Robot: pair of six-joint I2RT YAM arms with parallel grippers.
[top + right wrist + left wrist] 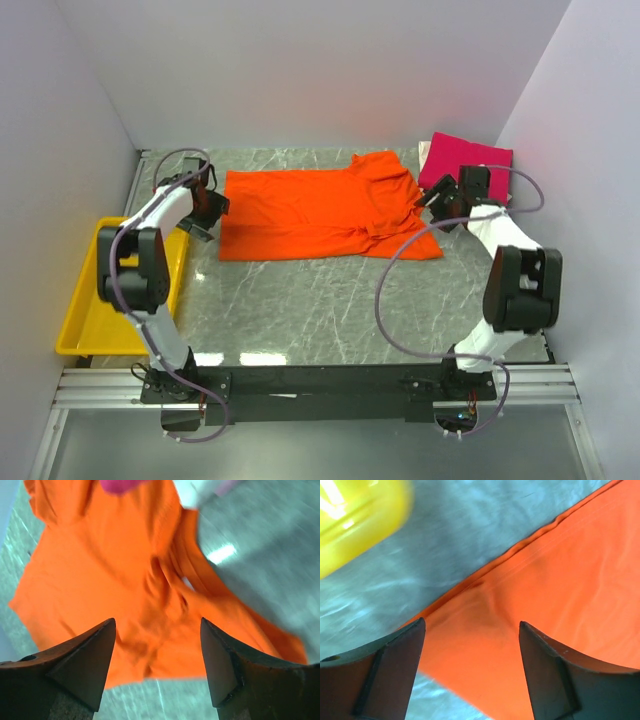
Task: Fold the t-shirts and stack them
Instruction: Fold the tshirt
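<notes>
A spread shirt point(310, 215) lies across the far half of the table point(300, 300), running left to right. A folded shirt point(465, 160) sits in the far right corner, close behind the spread shirt's right end. The tray point(75, 320) lies at the table's left edge, toward the near side. The left gripper point(205, 222) hangs over the spread shirt's left edge, and the right gripper point(437, 205) over its right end, in front of the folded shirt.

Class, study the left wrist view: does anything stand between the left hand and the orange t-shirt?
Nothing visible does. The left hand is open just above the orange t-shirt at its edge, with only cloth and table showing beneath it. The yellow tray sits off to one side.
</notes>
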